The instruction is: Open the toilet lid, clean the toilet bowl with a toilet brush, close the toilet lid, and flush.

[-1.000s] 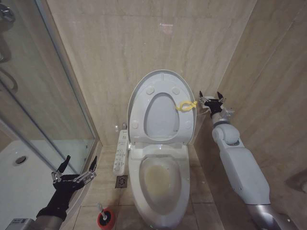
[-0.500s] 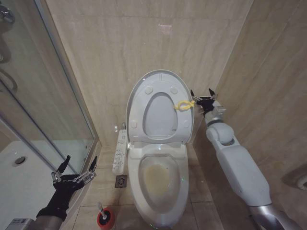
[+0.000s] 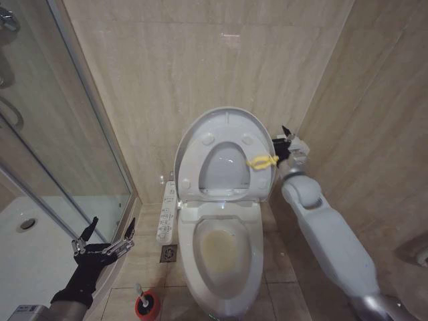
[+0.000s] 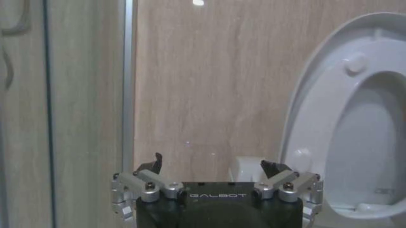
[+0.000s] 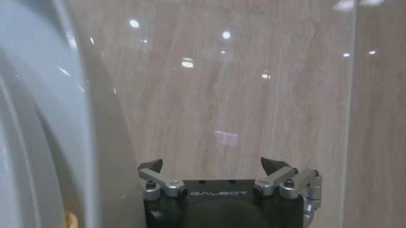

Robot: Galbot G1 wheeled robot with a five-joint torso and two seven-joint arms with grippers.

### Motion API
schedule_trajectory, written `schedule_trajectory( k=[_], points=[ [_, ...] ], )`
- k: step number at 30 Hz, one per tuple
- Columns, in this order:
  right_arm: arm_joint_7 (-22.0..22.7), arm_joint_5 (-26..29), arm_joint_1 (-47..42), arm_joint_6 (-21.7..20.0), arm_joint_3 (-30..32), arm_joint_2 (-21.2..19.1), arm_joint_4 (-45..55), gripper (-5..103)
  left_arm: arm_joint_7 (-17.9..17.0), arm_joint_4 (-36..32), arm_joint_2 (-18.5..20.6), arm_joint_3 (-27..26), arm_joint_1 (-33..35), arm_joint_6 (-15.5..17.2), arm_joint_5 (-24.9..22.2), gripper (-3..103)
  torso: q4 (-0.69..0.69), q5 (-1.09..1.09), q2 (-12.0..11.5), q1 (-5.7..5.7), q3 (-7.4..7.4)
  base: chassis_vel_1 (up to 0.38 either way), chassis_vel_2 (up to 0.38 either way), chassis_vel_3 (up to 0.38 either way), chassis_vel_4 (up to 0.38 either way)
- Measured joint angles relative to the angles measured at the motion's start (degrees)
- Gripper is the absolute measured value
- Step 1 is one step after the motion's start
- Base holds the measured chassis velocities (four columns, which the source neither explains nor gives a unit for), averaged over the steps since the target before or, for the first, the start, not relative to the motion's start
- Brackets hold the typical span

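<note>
My right tool (image 3: 283, 143) is up beside the raised toilet lid (image 3: 224, 120), at its right edge, just next to the yellow tag (image 3: 262, 160) that hangs from the seat ring (image 3: 226, 167). In my right wrist view the right tool's fingertips (image 5: 151, 165) stand well apart with nothing between them, and the lid's curved white edge (image 5: 95, 133) runs close alongside one finger; I cannot tell whether it touches. Behind it is the beige tiled wall (image 5: 254, 85).

The lid and the seat ring both stand tilted up against the wall, the ring lying against the lid's underside, where round bumpers (image 3: 208, 140) show. Below them the toilet bowl (image 3: 224, 251) is uncovered, with yellowish-brown staining in its basin. A control panel (image 3: 169, 210) with buttons sits along the bowl's left side, and a small floor drain (image 3: 170, 253) lies just beside the bowl's base.

My left tool (image 3: 107, 241) hangs low on the left, near the glass shower door (image 3: 60, 134), its fingers spread wide and holding nothing; my left wrist view shows the same open gap (image 4: 212, 166). The toilet brush (image 3: 142, 291) stands in its red cup holder (image 3: 148, 306) on the floor, between my left tool and the bowl, apart from both.
</note>
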Motion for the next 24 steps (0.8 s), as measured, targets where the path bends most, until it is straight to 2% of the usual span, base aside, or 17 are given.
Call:
schedule_trajectory(
  k=[2, 6, 9, 10, 13, 14, 17, 18, 20, 21, 24],
  points=[
    [-0.05, 0.70, -2.65, -0.39, 1.30, -0.59, 2.73, 100, 0.01, -0.01, 0.00, 0.00, 0.00, 0.00, 0.00, 100, -0.01, -0.01, 0.00, 0.00, 0.00, 0.000, 0.000, 0.000, 0.000],
    [-0.07, 2.53, -13.81, -1.25, 6.06, -1.27, 11.50, 100, 0.00, -0.01, 0.00, 0.00, 0.00, 0.00, 0.00, 100, -0.09, 0.01, 0.00, 0.00, 0.00, 0.000, 0.000, 0.000, 0.000],
    [0.77, 2.27, -23.49, -1.26, 9.43, 0.41, 18.27, 100, 0.00, -0.01, 0.00, 0.00, 0.00, 0.00, 0.00, 100, -0.06, 0.00, 0.00, -0.01, -0.01, 0.000, 0.000, 0.000, 0.000],
    [0.77, 2.27, -23.49, -1.26, 9.43, 0.41, 18.27, 100, 0.00, -0.01, 0.00, 0.00, 0.00, 0.00, 0.00, 100, -0.06, 0.00, 0.00, -0.01, -0.01, 0.000, 0.000, 0.000, 0.000],
    [1.37, 0.66, -31.40, -1.28, 11.60, 3.19, 23.72, 100, 0.01, -0.01, 0.00, 0.00, 0.01, 0.00, 0.00, 100, -0.06, 0.01, 0.01, -0.01, -0.01, 0.000, 0.000, 0.000, 0.000],
    [1.37, 0.66, -31.40, -1.28, 11.60, 3.19, 23.72, 100, 0.01, -0.01, 0.00, 0.00, 0.01, 0.00, 0.00, 100, -0.06, 0.01, 0.01, -0.01, -0.01, 0.000, 0.000, 0.000, 0.000],
    [1.12, -2.09, -39.52, -0.78, 13.99, 7.60, 29.11, 100, 0.00, -0.01, 0.00, 0.00, 0.00, 0.00, 0.00, 100, -0.05, -0.01, 0.01, -0.01, -0.01, 0.000, 0.000, 0.000, 0.000],
    [1.12, -2.09, -39.52, -0.78, 13.99, 7.60, 29.11, 100, 0.00, -0.01, 0.00, 0.00, 0.00, 0.00, 0.00, 100, -0.05, -0.01, 0.01, -0.01, -0.01, 0.000, 0.000, 0.000, 0.000],
    [0.77, -3.69, -44.07, 0.05, 15.27, 10.94, 31.81, 100, 0.00, 0.00, 0.00, 0.00, 0.00, 0.00, 0.00, 100, -0.07, -0.02, 0.01, -0.01, -0.01, 0.000, 0.000, 0.000, 0.000],
    [0.77, -3.69, -44.07, 0.05, 15.27, 10.94, 31.81, 100, 0.00, 0.00, 0.00, 0.00, 0.00, 0.00, 0.00, 100, -0.07, -0.02, 0.01, -0.01, -0.01, 0.000, 0.000, 0.000, 0.000],
    [1.13, -5.14, -48.99, 0.50, 15.94, 15.17, 34.12, 100, 0.00, -0.01, 0.00, 0.00, 0.00, 0.00, 0.00, 100, -0.07, -0.03, 0.01, -0.01, -0.01, 0.000, 0.000, 0.000, 0.000]
  ],
)
